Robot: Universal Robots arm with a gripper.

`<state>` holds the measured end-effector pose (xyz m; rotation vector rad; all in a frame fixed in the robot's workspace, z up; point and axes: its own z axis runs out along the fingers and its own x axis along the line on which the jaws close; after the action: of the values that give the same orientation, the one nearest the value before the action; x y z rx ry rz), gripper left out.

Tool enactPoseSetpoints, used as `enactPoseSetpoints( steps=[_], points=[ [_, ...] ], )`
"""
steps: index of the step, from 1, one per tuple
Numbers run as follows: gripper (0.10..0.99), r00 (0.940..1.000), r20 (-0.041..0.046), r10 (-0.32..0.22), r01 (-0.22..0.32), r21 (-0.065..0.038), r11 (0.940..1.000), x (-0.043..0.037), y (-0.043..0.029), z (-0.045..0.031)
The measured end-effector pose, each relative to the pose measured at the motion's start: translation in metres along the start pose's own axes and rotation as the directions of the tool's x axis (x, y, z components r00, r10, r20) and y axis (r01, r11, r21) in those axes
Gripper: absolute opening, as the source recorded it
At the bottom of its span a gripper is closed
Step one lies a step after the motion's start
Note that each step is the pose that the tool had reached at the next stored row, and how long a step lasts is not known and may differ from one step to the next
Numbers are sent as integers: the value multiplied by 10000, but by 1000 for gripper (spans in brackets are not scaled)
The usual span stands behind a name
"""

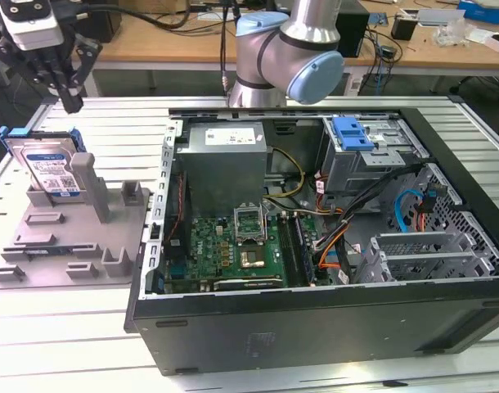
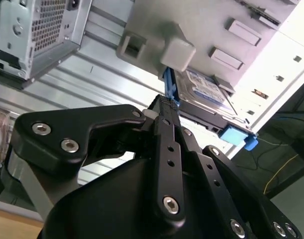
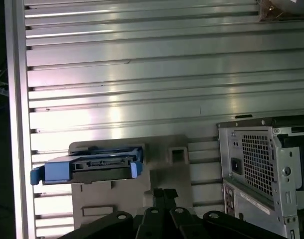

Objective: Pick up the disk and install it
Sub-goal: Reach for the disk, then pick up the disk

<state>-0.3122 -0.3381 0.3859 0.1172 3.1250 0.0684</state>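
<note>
We are looking at the tool (image 1: 72,101) hanging over the bench (image 1: 119,123) at the exterior view's left, its fingers pressed together and gripping nothing. The disk (image 1: 50,168) is standing tilted in a grey stand (image 1: 90,246), leaning back with its white-and-blue label showing and its blue carrier framing the edges. The tool is hovering above the disk's upper edge, not touching it. In the first wrist view we are seeing the disk edge-on, a blue-fronted slab sitting in the stand beyond the fingertips (image 3: 158,195). The open computer case (image 1: 315,319) is lying on the bench just beside the stand, toward the exterior view's right, with the arm (image 1: 282,49) rising behind it.
</note>
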Motion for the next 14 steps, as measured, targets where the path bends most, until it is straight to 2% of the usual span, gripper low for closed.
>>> enactPoseSetpoints(
  steps=[5, 9, 14],
  points=[
    [106, 10000, -41, 3, -3, 3, 10000, 179, 88, 22],
    [106, 10000, -74, 4, -4, 5, 10000, 275, 135, 36],
    [106, 10000, -83, 5, -5, 6, 10000, 277, 136, 35]
  ],
)
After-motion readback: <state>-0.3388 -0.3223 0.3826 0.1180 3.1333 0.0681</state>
